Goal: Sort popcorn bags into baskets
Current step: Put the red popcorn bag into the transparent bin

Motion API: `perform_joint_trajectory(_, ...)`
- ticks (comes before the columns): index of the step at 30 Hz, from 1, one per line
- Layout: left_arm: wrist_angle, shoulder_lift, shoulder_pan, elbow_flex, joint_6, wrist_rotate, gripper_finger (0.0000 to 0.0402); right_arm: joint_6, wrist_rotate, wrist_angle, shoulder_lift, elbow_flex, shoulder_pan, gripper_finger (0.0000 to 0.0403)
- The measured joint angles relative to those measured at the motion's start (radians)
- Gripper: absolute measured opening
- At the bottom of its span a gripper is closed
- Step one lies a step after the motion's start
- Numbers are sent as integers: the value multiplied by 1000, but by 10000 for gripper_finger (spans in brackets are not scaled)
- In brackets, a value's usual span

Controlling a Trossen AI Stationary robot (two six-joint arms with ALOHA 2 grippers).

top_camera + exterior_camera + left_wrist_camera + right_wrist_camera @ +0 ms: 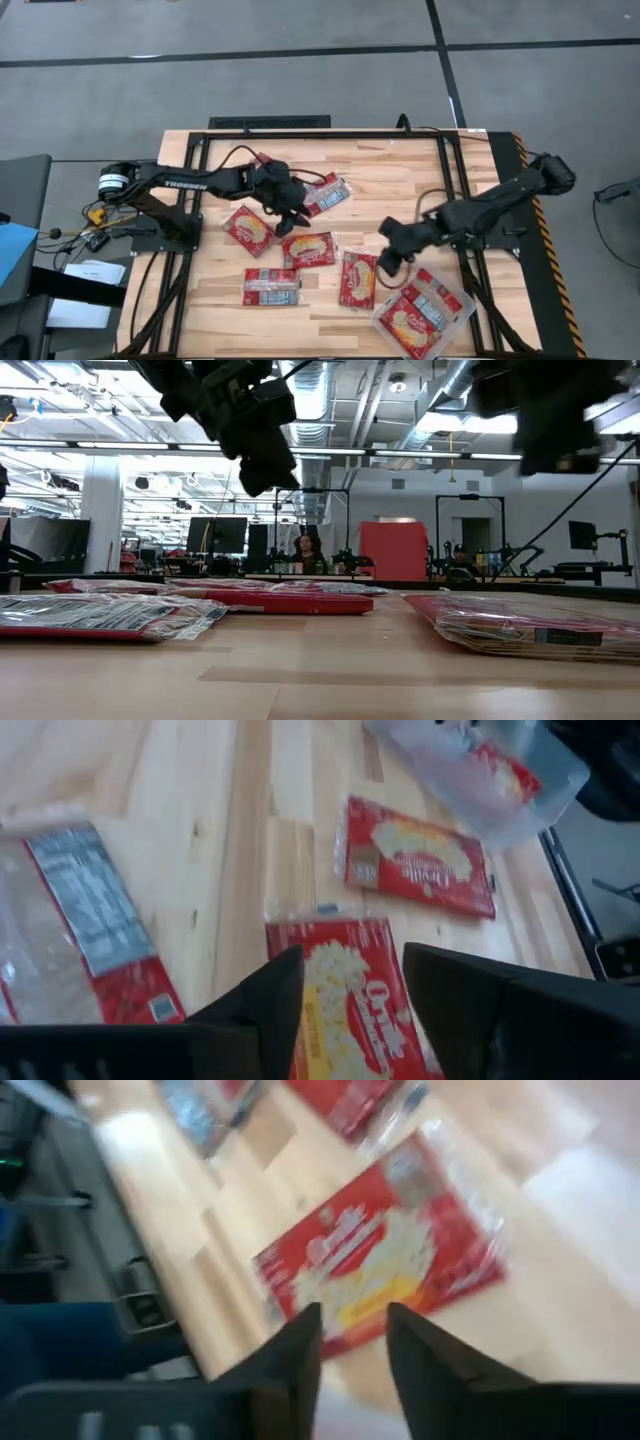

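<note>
Left gripper (297, 218) fingers parted, empty, above flat red popcorn bags (308, 249) spread on the wooden counter (390, 180), right gripper (388, 262) fingers apart, empty, beside clear plastic tray (385, 322) holding two bags

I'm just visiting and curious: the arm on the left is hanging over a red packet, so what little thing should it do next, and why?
Probably lower straight down onto the popcorn bag beneath it. The left gripper hovers above the table, its fingers apart with that bag showing between them, nothing held yet. The clear tray already holds bags, so this one likely follows.
</note>
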Motion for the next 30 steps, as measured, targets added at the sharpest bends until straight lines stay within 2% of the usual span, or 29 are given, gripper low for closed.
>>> perform_joint_trajectory(5, -68, -2, -17, 0, 4, 5, 109, -128, -35, 0, 193, 99, -17, 22)
perform_joint_trajectory(6, -83, -5, -18, -1, 4, 10, 99, -146, -46, 2, 228, 114, -16, 14)
perform_joint_trajectory(13, -116, -34, -39, -1, -35, 25, 34, -230, -59, 19, 414, 169, 6, 18)
perform_joint_trajectory(16, -91, -48, -61, 0, -98, -31, 10, -258, -68, 11, 475, 169, 12, 7)
perform_joint_trajectory(19, -74, -54, -87, -1, -144, -75, 3, -284, -55, 5, 508, 174, 1, 13)
perform_joint_trajectory(23, -78, -51, -118, -1, -150, -99, 5, -329, -1, -16, 510, 172, -59, 25)
perform_joint_trajectory(26, -79, -49, -137, -1, -160, -142, 6, -384, 60, -52, 496, 171, -143, 16)
perform_joint_trajectory(30, -66, -49, -149, -1, -161, -185, 6, -469, 61, -85, 478, 169, -271, 7)
